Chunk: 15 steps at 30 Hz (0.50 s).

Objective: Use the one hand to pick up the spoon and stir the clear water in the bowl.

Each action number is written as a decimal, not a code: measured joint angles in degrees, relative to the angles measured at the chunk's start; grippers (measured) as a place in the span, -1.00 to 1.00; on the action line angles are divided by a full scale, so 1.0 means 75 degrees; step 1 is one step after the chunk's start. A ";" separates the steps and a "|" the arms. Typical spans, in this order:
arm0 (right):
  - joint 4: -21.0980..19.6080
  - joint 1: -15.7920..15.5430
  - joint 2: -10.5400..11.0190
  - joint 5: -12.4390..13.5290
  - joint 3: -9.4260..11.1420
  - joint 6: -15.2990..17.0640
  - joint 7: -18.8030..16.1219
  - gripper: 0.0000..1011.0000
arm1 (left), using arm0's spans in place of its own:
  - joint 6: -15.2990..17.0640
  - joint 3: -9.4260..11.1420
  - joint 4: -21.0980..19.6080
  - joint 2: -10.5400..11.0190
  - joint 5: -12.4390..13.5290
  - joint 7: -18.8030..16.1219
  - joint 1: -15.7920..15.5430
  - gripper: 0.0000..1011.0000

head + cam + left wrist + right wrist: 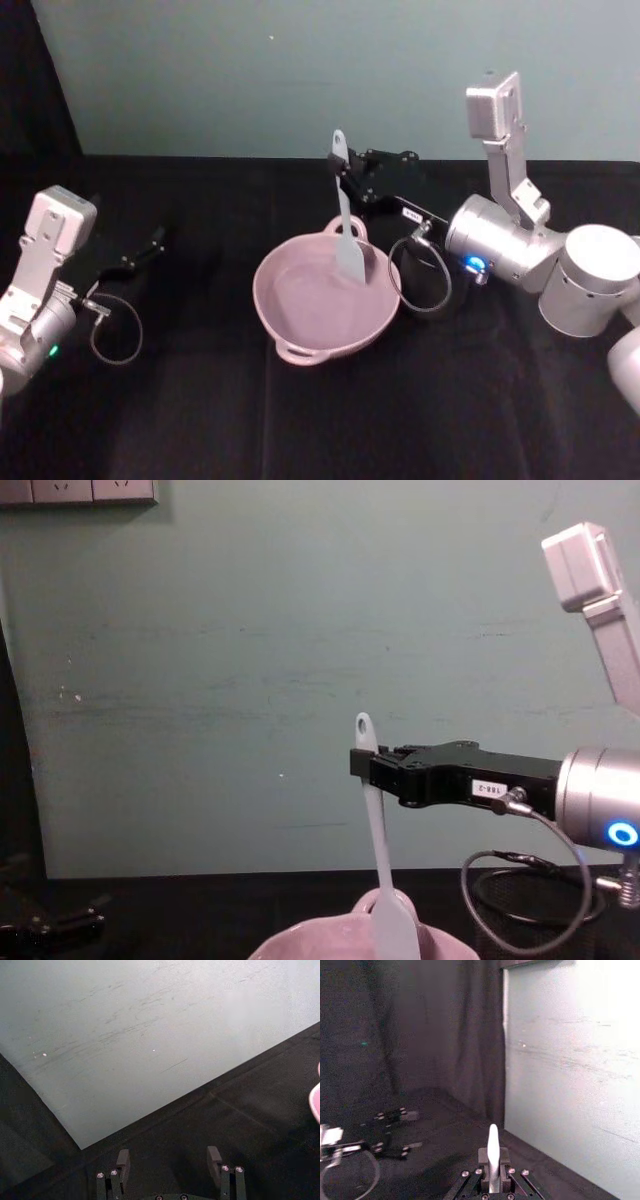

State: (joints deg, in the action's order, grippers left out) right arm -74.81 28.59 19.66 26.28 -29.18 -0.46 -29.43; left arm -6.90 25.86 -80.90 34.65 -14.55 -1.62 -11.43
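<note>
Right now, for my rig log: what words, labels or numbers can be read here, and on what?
White label on the right gripper: a short printed code, too blurred to read.
On the spoon and the bowl: no text.

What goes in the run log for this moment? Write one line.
right gripper: shut on spoon, high on handle | spoon: upright, head down inside bowl | left gripper: open, parked left

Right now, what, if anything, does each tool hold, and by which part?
The right tool grips the long white plastic spoon high on its handle, just below the oval hole. The left tool holds nothing.
</note>
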 joint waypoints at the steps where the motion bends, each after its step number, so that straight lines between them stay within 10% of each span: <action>1: -0.0095 -0.0053 0.0035 0.0007 0.0009 0.0049 -0.0029 -0.76 | 0.0000 -0.0001 0.0000 0.0000 0.0000 0.0000 0.0000 1.00; 15: -0.0809 -0.0512 0.0059 0.0535 -0.0232 0.0506 -0.0473 -0.76 | 0.0000 0.0000 0.0000 -0.0001 0.0000 0.0000 0.0000 1.00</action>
State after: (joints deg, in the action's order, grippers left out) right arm -80.88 24.75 20.10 30.29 -30.92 3.33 -32.98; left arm -6.91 25.86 -80.90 34.64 -14.55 -1.62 -11.43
